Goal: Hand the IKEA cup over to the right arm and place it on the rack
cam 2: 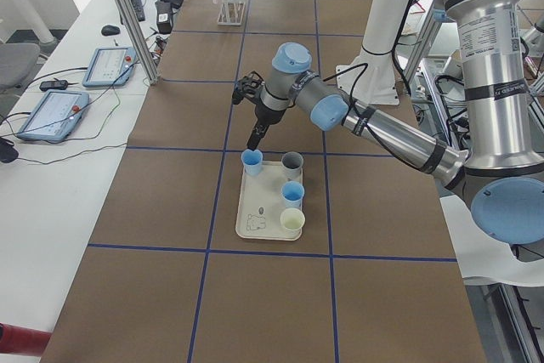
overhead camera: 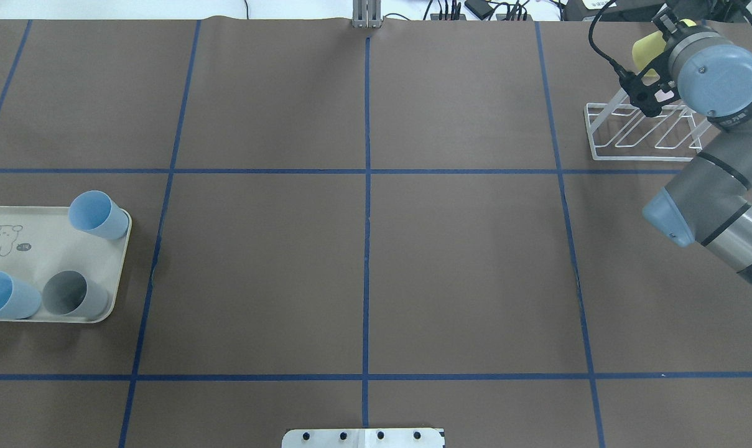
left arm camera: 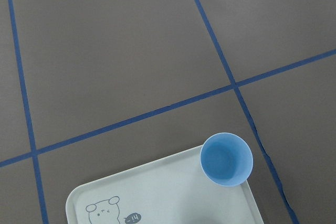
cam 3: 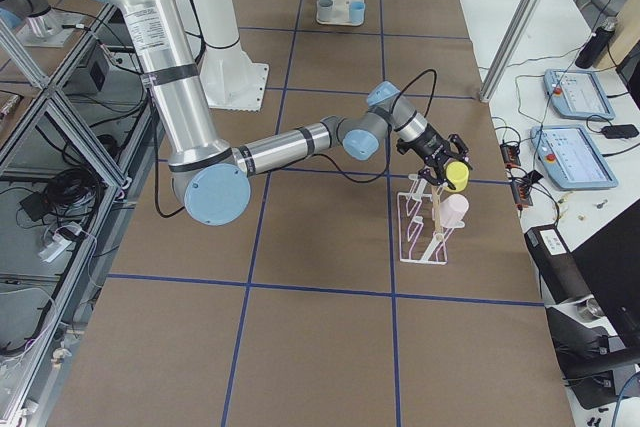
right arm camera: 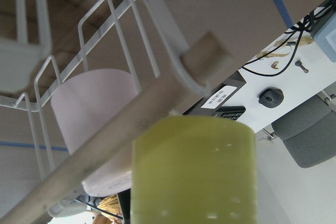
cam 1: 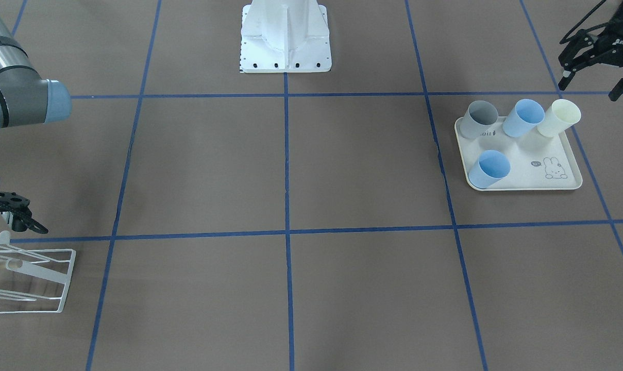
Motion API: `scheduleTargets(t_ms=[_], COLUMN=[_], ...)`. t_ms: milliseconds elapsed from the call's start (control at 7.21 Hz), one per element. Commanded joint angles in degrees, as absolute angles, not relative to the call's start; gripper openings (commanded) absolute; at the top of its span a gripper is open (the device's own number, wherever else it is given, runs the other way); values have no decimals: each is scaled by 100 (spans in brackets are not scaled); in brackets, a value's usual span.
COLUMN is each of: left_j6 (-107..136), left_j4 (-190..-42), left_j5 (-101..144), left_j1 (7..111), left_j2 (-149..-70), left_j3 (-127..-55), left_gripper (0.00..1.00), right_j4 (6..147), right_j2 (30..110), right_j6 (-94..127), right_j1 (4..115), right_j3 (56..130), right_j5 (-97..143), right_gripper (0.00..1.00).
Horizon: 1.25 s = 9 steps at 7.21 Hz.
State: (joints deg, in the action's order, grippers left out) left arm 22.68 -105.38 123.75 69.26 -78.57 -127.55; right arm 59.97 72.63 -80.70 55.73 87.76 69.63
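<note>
A pink IKEA cup hangs on the white wire rack [cam 3: 424,230] with its wooden dowel [right arm camera: 105,145]. The right wrist view is filled by the yellow cup [right arm camera: 194,171] and the pink cup [right arm camera: 89,114]. My right gripper [cam 3: 444,155] holds the yellow cup at the rack. Over the tray's far edge hangs my left gripper [cam 1: 589,87], open and empty. The nearest blue cup [left arm camera: 227,159] is below it.
The cream rabbit-print tray [cam 1: 527,178] holds a grey cup [cam 1: 478,118], two blue cups [cam 1: 522,117] and a cream cup [cam 1: 559,117]. The robot's white base [cam 1: 285,36] stands at the table's middle edge. Blue tape lines cross the brown table.
</note>
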Motion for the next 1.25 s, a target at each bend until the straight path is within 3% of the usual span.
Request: scheduleTargets(t_ms=[0,277,693,832,1109], left_j6=[2268,2268,2268,2268,2268], left_j4=[-10538,-10538,-10538,-10547,-10547], left_j5=[12375,12375,12375,12375,12375], left_j1=[6926,6926,6926,6934,6934], left_j2=[-7857,-7857,-7857,-7857,-7857], left_j3=[-12753,-12744,-12744,-12753,-12753], left_gripper=[100,100,100,100,100], right_j4=[6012,6012,5994,5994,5994], right_j2=[7286,7286,7286,7286,7269], right_j6=[-8077,-8104,-8121,-8121,-8121], right_j1=[5502,5441,5265,5265,5265], right_j3=[8754,8754,8736,8728,8736], right_j5=[6891,6891,6442,6451,6451], right_gripper=[54,71,85,98,99])
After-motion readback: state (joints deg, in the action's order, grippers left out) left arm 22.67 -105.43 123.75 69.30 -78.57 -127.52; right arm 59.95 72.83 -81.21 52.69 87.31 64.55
